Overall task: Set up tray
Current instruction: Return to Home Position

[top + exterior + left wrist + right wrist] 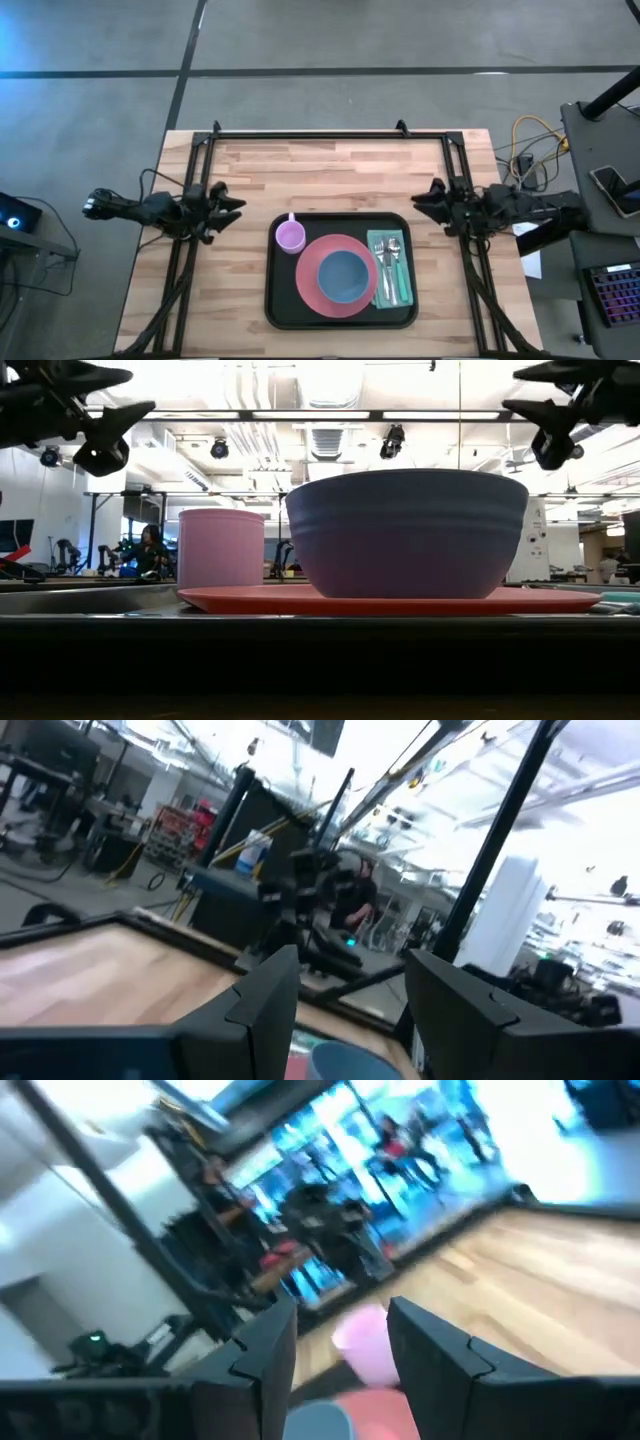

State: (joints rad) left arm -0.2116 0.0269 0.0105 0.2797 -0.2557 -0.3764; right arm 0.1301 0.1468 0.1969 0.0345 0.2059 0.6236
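The black tray (275,300) lies on the wooden table near its near edge. On it rest a round pink plate (312,288) with a blue bowl (343,276) standing on it, a lilac cup (290,236) at the far left corner, and a teal napkin (403,290) carrying cutlery (390,262) on the right. My left gripper (232,203) hovers open left of the tray, high above the table. My right gripper (424,203) hovers open to the tray's right, also raised. In the low view the bowl (407,532) and cup (220,547) stand upright on the plate (350,601) and tray.
A black metal frame (305,133) runs along the table's far edge and down both sides under the arms. Bare wood lies between the tray and the far edge. A desk with cables and a keyboard (612,290) stands beyond the right edge.
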